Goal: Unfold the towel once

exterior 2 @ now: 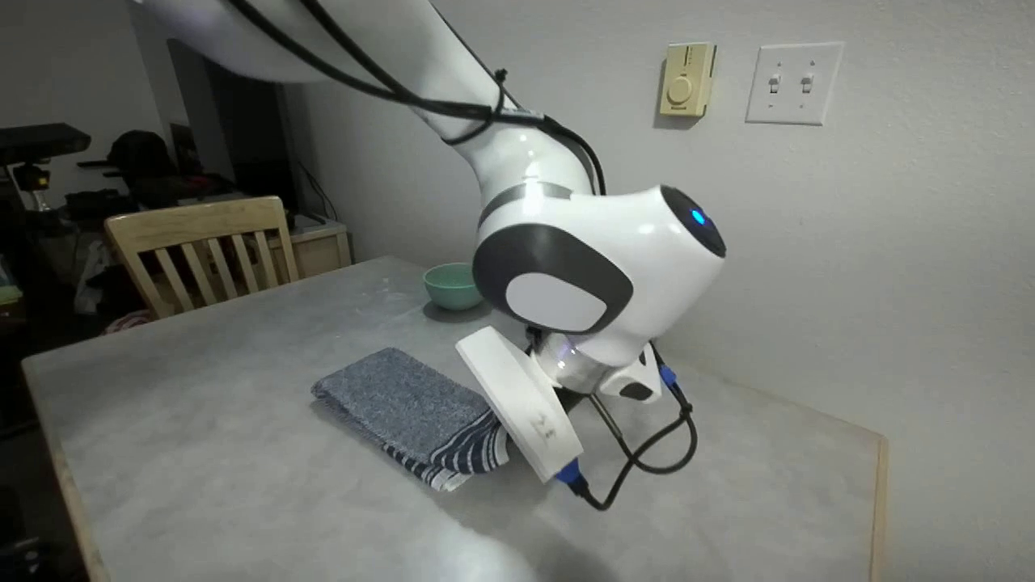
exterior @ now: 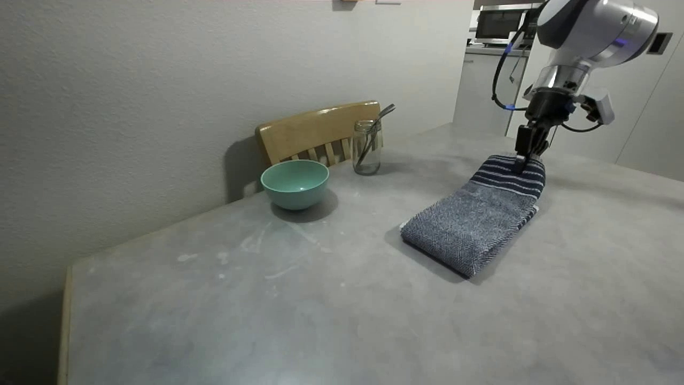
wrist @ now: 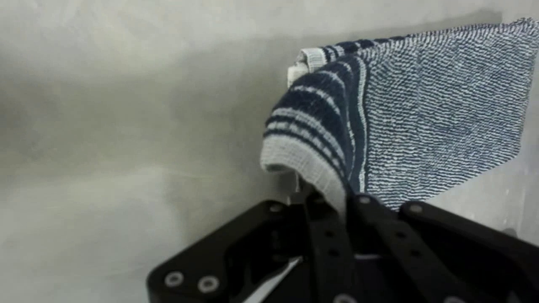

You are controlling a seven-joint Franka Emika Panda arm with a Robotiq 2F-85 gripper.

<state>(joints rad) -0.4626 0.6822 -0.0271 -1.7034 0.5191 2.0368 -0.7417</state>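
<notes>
Blue-grey towel [exterior: 467,224], end clamped in the hand [wrist: 345,204] (mostly behind the arm [exterior 2: 623,230] in an exterior view)

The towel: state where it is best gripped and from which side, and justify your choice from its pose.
I would take the towel by its upper hem, coming from above at the striped end, with the fingers on either face. In the wrist view this edge arches apart from the lower hem, so it should lift alone.
</notes>
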